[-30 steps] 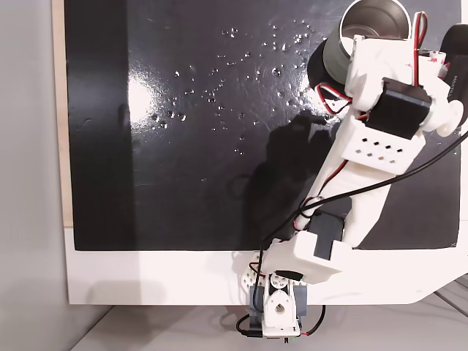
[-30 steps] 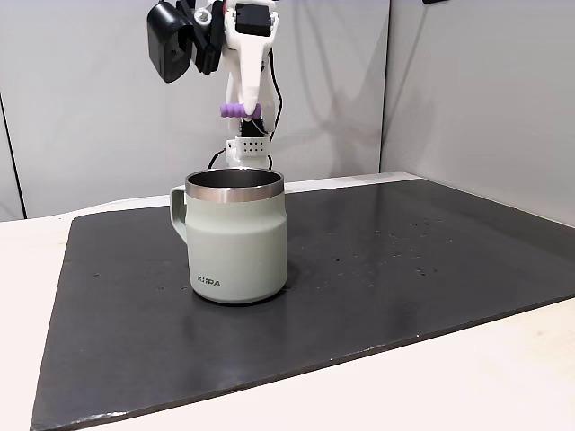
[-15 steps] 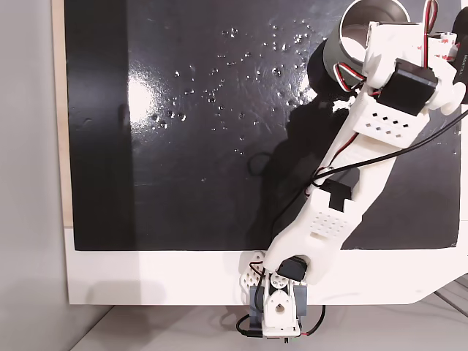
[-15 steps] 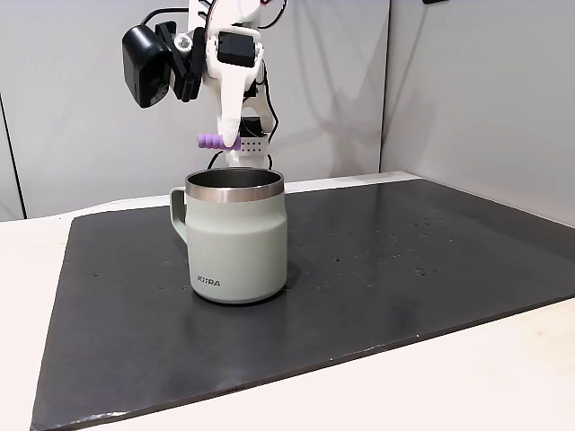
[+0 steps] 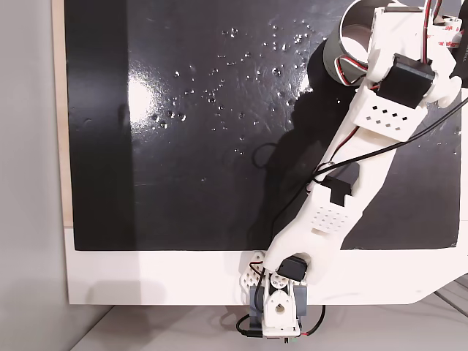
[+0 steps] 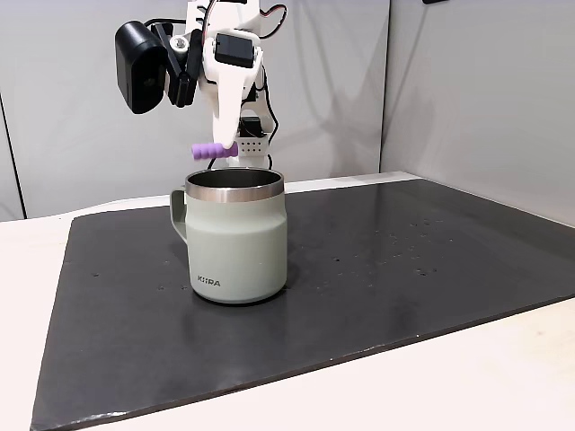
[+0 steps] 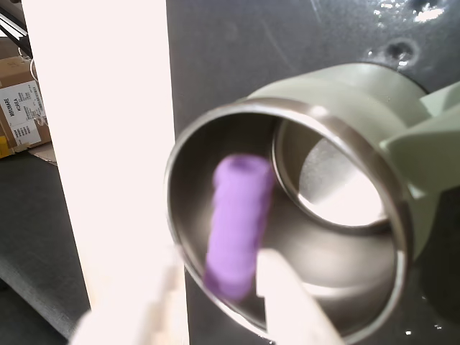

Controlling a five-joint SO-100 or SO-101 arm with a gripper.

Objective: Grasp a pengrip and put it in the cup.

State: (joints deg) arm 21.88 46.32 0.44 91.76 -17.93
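Note:
The cup (image 6: pixel 238 238) is a pale grey-green mug with a steel rim, standing upright on the black mat, handle to the left in a fixed view. My gripper (image 6: pixel 225 144) hangs just above its rim, opening around the lilac pengrip (image 6: pixel 214 150), which lies roughly level. Seen from the wrist, the pengrip (image 7: pixel 237 223) sits between my white fingers (image 7: pixel 287 295), over the open mouth of the cup (image 7: pixel 359 93). From above, the cup (image 5: pixel 349 36) stands at the mat's top right, partly covered by my wrist.
A black mat (image 6: pixel 404 269) covers most of the white table (image 5: pixel 161 274) and carries small shiny specks (image 5: pixel 219 73). My arm's base (image 5: pixel 274 311) sits at the table's near edge. A cardboard box (image 7: pixel 21 108) lies beyond the table.
My gripper has carried the pengrip lower and to the left in the front fixed view, from high behind the cup to just above its rim. The cup has not moved.

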